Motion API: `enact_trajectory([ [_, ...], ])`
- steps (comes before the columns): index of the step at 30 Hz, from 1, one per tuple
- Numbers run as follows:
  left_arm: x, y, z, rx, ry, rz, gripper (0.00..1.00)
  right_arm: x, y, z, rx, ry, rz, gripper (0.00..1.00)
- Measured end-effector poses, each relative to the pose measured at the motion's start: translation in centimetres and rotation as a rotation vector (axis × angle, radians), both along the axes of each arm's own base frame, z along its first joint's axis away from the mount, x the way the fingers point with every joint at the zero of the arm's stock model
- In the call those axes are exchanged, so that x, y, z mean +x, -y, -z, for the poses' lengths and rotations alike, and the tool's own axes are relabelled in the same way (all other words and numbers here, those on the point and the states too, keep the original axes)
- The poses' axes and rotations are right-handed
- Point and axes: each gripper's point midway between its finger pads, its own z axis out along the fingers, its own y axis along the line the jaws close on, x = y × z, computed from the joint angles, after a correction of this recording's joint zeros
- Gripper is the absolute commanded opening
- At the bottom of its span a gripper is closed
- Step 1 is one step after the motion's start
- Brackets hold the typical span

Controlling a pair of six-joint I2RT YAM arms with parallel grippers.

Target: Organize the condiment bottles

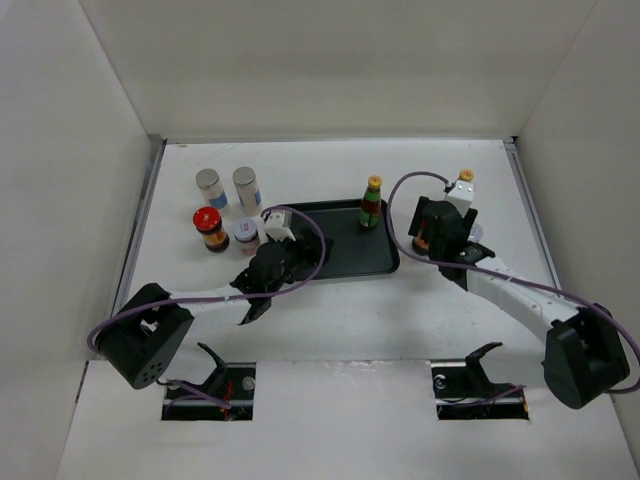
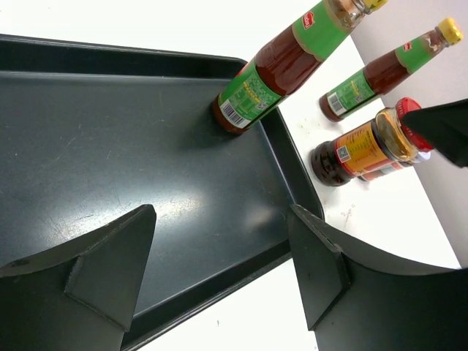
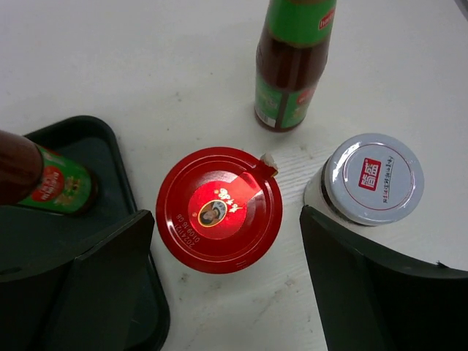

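Observation:
A slim green yellow-capped bottle [image 1: 371,203] stands on the far right corner of the black tray [image 1: 340,262]. At the left stand two silver-capped shakers [image 1: 208,187] [image 1: 245,185], a red-lidded jar [image 1: 209,228] and a short pale-lidded jar [image 1: 246,235]. My left gripper [image 2: 219,270] is open and empty, above the tray's left half. My right gripper [image 3: 227,270] is open above a second red-lidded jar [image 3: 219,208], right of the tray. A pale-lidded jar [image 3: 373,179] stands against its right finger [image 3: 365,292]. A second green bottle [image 3: 292,58] stands beyond.
White walls close the table on the left, far side and right. The tray's right rim [image 3: 110,146] lies just left of the red-lidded jar. In the left wrist view the right-side jar [image 2: 362,150] and second green bottle [image 2: 387,69] stand just off the tray.

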Motion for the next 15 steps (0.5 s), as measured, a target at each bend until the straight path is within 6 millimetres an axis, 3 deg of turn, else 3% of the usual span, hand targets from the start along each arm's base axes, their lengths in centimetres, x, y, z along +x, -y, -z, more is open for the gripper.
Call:
enact_trajectory([
  [4,0.0,0.1,0.0,-0.005,-0.001,0.002,0.71,0.4,-0.1,1.5,-0.007,-0.045,-0.004,0.79],
  [8,0.0,0.0,-0.1,-0.008,-0.002,0.002,0.71,0.9,-0.3,2.0,-0.001,-0.056,-0.001,0.78],
  [12,0.0,0.0,-0.1,-0.009,-0.003,0.002,0.71,1.5,-0.4,2.1,-0.002,-0.049,0.006,0.62],
  [15,0.0,0.0,-0.1,-0.011,-0.003,0.003,0.71,1.5,-0.2,2.0,-0.001,-0.044,0.012,0.58],
])
